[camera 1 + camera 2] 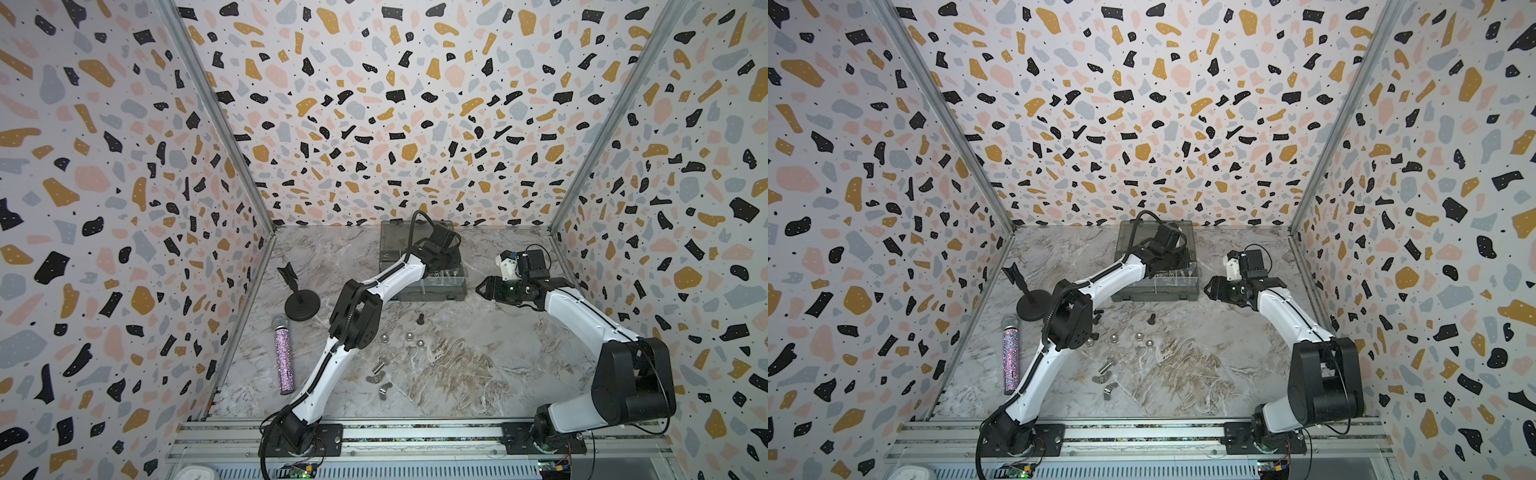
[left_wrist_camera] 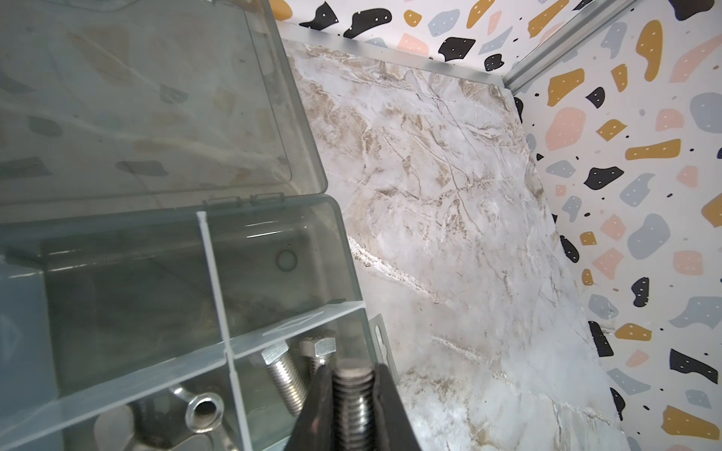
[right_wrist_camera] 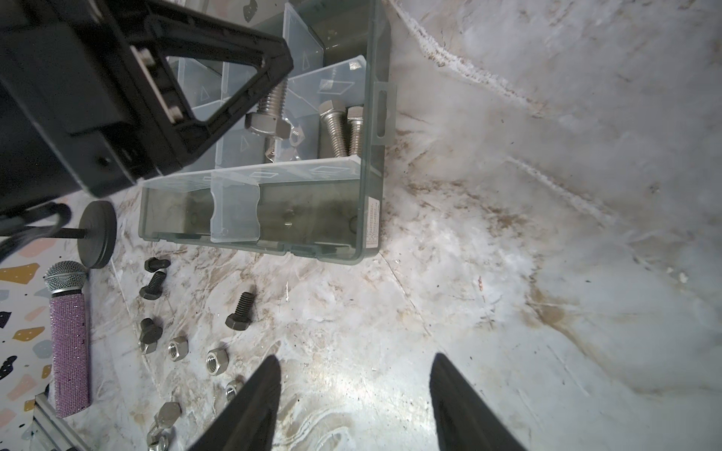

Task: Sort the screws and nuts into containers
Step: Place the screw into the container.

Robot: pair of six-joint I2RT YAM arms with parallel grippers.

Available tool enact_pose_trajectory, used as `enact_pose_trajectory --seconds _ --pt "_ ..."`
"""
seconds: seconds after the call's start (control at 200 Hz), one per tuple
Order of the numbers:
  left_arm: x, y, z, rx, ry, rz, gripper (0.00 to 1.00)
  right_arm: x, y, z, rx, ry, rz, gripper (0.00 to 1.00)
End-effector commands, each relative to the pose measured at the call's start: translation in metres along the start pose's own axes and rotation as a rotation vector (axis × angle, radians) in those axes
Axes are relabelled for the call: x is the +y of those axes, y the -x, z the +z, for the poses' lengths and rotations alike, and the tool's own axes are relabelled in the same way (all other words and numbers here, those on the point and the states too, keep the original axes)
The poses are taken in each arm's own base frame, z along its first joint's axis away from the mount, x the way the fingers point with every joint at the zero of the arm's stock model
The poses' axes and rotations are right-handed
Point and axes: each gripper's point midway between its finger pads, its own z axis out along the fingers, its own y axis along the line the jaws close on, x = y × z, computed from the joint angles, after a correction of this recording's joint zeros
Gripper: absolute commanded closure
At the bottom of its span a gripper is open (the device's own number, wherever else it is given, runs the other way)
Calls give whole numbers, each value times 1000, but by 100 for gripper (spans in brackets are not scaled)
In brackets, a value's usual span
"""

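Organizer box (image 1: 432,291) sits at the back of the marble tabletop (image 1: 478,365), smoky lid (image 2: 136,97) open on the far side. The left gripper (image 2: 351,377) is over the box, its jaws clamped on the threaded shank of a silver screw (image 2: 353,410). The right wrist view shows that screw hanging head-down (image 3: 269,117) over the partitions, but whether the head touches anything I cannot tell. Directly past the jaws is a compartment at the box's right-hand end, behind the long front one, with two silver hex-head screws (image 2: 283,377) lying side by side. The next compartment over has a wing nut (image 2: 201,410) in it. The right gripper (image 3: 356,357) hangs just beside the box's right end, above bare tabletop, jaws apart with nothing between them. Loose on the tabletop in front of the box are black screws (image 3: 238,312), with several open hex nuts (image 1: 410,336) nearer the arm bases and, nearer again, wing nuts (image 1: 376,379) – all well apart from the box. Partly under the left arm in both top views. Off to the left are a glittery purple microphone (image 1: 284,357) lying flat and a black round-based stand (image 1: 302,307) upright – neither is touching the hardware.
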Motion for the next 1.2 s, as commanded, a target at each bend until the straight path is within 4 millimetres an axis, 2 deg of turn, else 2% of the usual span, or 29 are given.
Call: enact_pose_trajectory --seconds 0.0,0.185,0.365,0.506,0.551,0.591,0.646,0.751,0.836,0.941,1.011,1.096,1.176,1.181,1.186,1.191 --pt "-2 10 5 -42 -36 -7 90 7 12 -3 -21 29 -11 38" --pt "4 6 15 -33 -40 -22 88 11 13 -5 -23 48 -16 38" --pt "10 5 23 -27 -47 -32 82 12 14 -7 -27 48 -19 38" --pt "12 4 25 -17 -57 -33 61 12 13 -7 -25 49 -23 37" --pt "11 4 24 -15 -63 -29 50 12 11 -6 -21 50 -24 37" --pt "7 5 22 -15 -74 -23 40 12 11 -7 -22 52 -24 37" --pt "0 8 15 -17 -93 -8 34 12 10 -8 -21 52 -24 37" --pt "-13 25 -9 -56 -102 24 28 14 10 -12 -33 53 -25 37" --pt "-25 40 -40 -97 -103 51 24 17 8 -15 -39 56 -31 37" --pt "-29 44 -79 -130 -68 88 23 25 1 -13 -27 57 -62 37" --pt "-22 35 -105 -133 -21 104 21 31 -6 -10 -9 47 -82 37" --pt "-4 18 -143 -135 53 115 18 43 -18 -9 10 60 -107 37" --pt "26 -7 -174 -131 146 116 17 57 -33 -10 28 83 -135 37" --pt "34 -17 -170 -109 165 117 17 58 -34 -10 28 84 -137 36" --pt "30 -11 -178 -131 157 115 17 59 -34 -11 28 86 -138 37" --pt "32 -13 -180 -129 161 115 17 60 -35 -11 30 88 -140 36"
